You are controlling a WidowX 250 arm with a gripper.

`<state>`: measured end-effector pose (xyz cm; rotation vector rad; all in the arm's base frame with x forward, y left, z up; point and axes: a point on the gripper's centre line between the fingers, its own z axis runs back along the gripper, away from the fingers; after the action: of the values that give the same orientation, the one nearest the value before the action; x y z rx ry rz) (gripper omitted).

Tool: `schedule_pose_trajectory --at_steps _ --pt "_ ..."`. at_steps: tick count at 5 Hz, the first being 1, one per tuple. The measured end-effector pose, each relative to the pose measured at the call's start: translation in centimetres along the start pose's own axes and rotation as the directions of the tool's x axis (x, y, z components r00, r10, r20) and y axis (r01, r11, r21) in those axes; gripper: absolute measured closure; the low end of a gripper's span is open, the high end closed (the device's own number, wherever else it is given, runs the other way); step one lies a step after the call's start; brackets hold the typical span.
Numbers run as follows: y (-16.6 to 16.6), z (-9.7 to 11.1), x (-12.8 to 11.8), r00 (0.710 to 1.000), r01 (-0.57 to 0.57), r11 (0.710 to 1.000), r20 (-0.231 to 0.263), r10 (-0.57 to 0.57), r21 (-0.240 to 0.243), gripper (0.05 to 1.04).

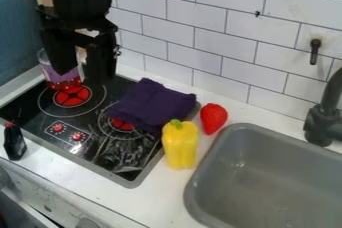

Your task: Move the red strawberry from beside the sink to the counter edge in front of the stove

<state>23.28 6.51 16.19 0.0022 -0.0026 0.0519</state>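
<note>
My black gripper (83,68) hangs open over the back left of the stove, its two fingers apart with a gap between them. Partly hidden behind its left finger, a clear cup-like container with a purple band and red lower part (65,81) stands by the back left burner; whether they touch I cannot tell. To the gripper's right, a crumpled dark purple cloth (155,105) lies over the back right of the stove, partly covering a burner. A yellow pepper (180,144) with a green stem is beside the stove's right edge, and a red strawberry (214,118) lies just behind it.
The black stove top (93,139) has a metal rim and red burner marks. At its front left stands a small dark bottle (14,142). A grey sink (267,182) is on the right, with a dark faucet (323,119) behind it. White tiled wall (214,57) runs along the back.
</note>
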Motion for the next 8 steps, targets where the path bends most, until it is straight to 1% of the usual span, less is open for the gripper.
schedule_pose_trajectory --at_steps 1,2,3,4,5,6,7,8 --pt "-0.1 -0.6 0.0 1.0 0.0 1.0 -0.019 0.0 -0.004 0.083" --pt "-2.5 -1.6 2.2 0.998 0.06 0.998 -0.021 -0.06 -0.036 0.083" --pt "-5.1 -3.4 4.6 0.991 0.129 0.99 -0.039 -0.131 -0.05 0.083" --pt "-7.6 -4.2 6.5 0.985 0.169 0.984 -0.021 -0.171 -0.061 0.083" --pt "-9.5 -5.5 9.6 0.986 0.167 0.984 0.013 -0.167 -0.068 0.083" --pt "-9.9 -6.5 12.2 0.987 0.161 0.984 0.017 -0.16 -0.071 0.083" --pt "-9.5 -8.0 13.9 0.994 0.111 0.993 -0.006 -0.112 -0.033 0.083" --pt "-9.4 -9.1 14.7 0.995 0.094 0.996 -0.028 -0.093 0.013 0.083"
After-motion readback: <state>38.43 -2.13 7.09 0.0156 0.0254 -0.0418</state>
